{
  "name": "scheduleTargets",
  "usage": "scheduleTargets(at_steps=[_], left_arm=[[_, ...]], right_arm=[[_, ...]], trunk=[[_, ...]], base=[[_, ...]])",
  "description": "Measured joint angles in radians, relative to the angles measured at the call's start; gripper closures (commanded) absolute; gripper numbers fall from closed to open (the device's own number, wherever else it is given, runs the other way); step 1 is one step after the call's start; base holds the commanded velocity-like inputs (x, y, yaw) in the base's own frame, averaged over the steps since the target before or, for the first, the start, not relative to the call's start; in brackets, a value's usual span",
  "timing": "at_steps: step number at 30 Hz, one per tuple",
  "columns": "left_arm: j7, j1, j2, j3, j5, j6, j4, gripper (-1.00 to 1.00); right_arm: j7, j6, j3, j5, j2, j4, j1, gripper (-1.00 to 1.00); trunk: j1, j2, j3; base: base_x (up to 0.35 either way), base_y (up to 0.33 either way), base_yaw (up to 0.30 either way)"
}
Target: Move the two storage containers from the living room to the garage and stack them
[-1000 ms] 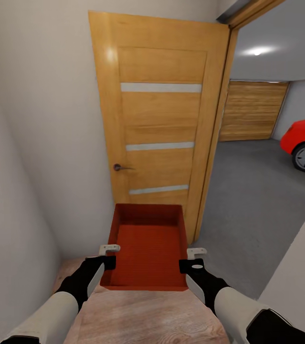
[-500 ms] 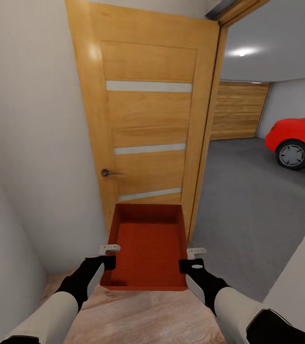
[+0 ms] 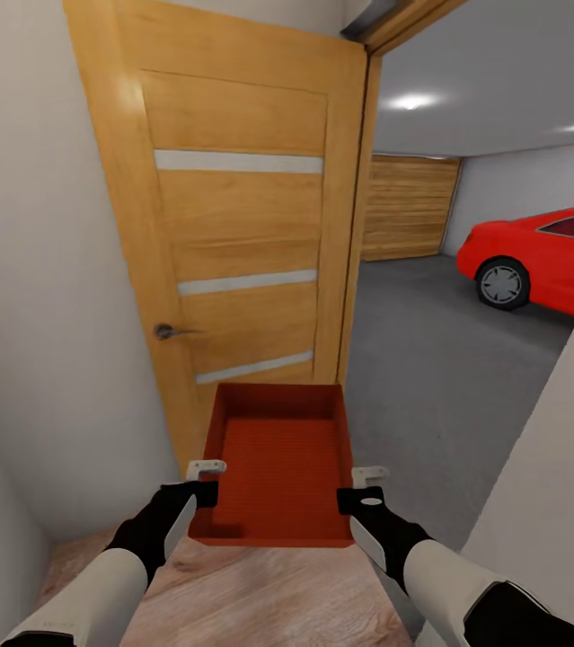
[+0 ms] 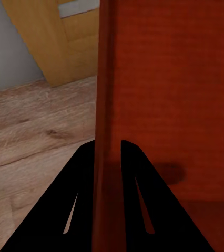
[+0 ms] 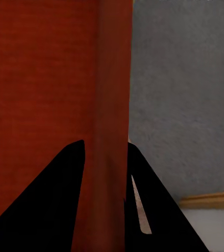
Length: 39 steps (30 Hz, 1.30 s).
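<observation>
One orange-red storage container [image 3: 275, 467] hangs level in front of me, carried between both arms above the light wood floor. My left gripper [image 3: 204, 492] is shut on its left wall, which runs between the black fingers [image 4: 80, 184] in the left wrist view. My right gripper [image 3: 351, 497] is shut on the right wall [image 5: 111, 105], pinched between its fingers [image 5: 64, 194]. The container [image 4: 170, 94] is empty. Through the doorway ahead on the right lies the garage with its dark grey floor [image 3: 430, 359].
An open wooden door [image 3: 233, 243] with a handle [image 3: 166, 332] stands right behind the container. White walls close in at left [image 3: 35, 270] and at lower right [image 3: 547, 467]. In the garage a red car [image 3: 547, 256] and a plank door [image 3: 408, 207] stand at the back.
The whole view has swung rightward: the door slid left in the picture and more of the garage and red car came into sight. The container and both grips look the same.
</observation>
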<state>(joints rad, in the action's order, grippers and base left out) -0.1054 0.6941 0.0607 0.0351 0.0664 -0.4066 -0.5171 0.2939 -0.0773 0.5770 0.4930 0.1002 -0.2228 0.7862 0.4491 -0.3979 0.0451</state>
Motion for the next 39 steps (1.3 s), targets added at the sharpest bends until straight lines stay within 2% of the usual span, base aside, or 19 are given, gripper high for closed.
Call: scheduleTargets(at_steps=[9, 26, 39], left_arm=[[0.000, 0.000, -0.002, 0.003, 0.005, 0.002, 0.000, 1.00], [-0.001, 0.000, -0.002, 0.002, 0.005, 0.002, 0.000, 1.00], [-0.001, 0.000, -0.002, 0.003, 0.007, 0.001, 0.000, 1.00]], right_arm=[[0.003, 0.000, -0.004, -0.006, 0.002, -0.001, 0.000, 1.00], [0.003, -0.002, -0.004, -0.007, 0.002, -0.001, 0.000, 1.00], [0.002, -0.003, -0.006, -0.010, 0.002, -0.001, 0.000, 1.00]], trunk=[[0.000, 0.000, 0.000], [0.000, 0.000, 0.000], [0.000, 0.000, 0.000]], base=[[0.130, 0.144, -0.021], [0.002, 0.002, -0.229], [0.136, 0.196, -0.021]])
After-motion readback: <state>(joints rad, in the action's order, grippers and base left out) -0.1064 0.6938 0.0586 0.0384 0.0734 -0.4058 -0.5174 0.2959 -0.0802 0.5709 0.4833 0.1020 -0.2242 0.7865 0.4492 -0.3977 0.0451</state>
